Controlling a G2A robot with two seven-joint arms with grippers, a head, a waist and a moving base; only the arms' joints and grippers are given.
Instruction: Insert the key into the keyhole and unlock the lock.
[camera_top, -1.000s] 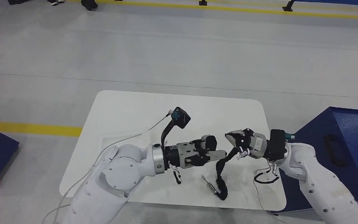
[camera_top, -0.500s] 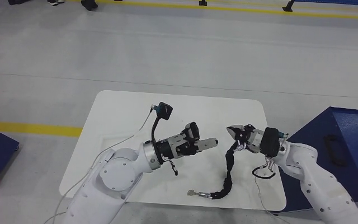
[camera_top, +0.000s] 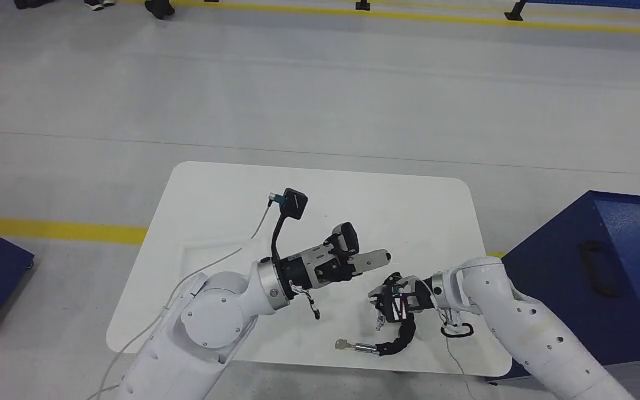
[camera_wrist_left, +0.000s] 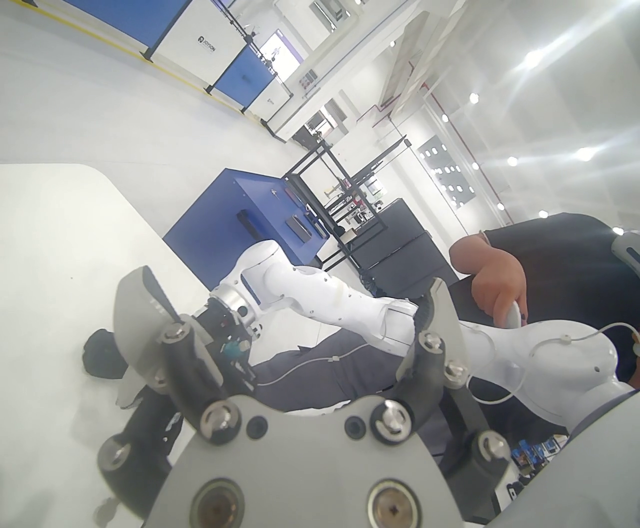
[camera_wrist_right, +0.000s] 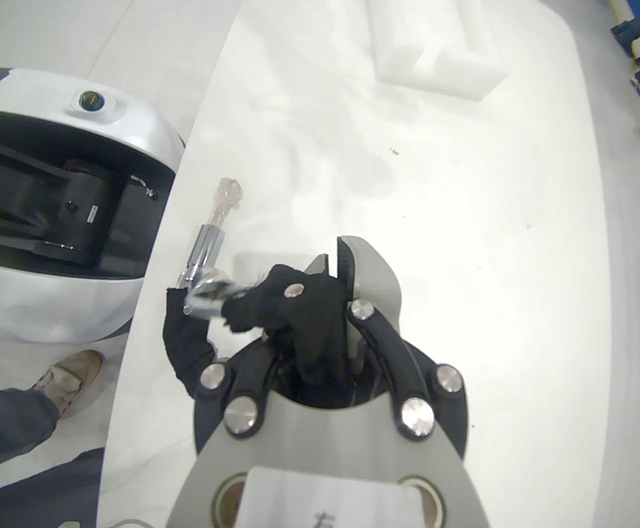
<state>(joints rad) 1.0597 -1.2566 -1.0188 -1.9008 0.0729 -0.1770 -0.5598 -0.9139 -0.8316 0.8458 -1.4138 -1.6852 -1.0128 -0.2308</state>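
**Item 1. key**: on the white table, close to its near edge, at about 5 o'clock from the table's centre in the top view. The shaft is seated in the end of the chrome lock barrel, with the head sticking out toward 9 o'clock. In the right wrist view the pale head of the key and the barrel lie in one line on the table.

**Item 2. cable**: black and fabric-sleeved. It joins the barrel's other end and curves up toward 1 o'clock into the right gripper.

**Item 3. right gripper**: at about 4 o'clock from the table's centre, just behind the barrel. It is clamped on the cable, and the right wrist view shows black fabric bunched between the fingers of the gripper.

**Item 4. left gripper**: at 3 o'clock from the centre, just beyond the right gripper and apart from it. It is above the table, holding nothing. The left wrist view shows its fingers spread wide.

**Item 5. white foam block**: on the table, well beyond the right gripper.
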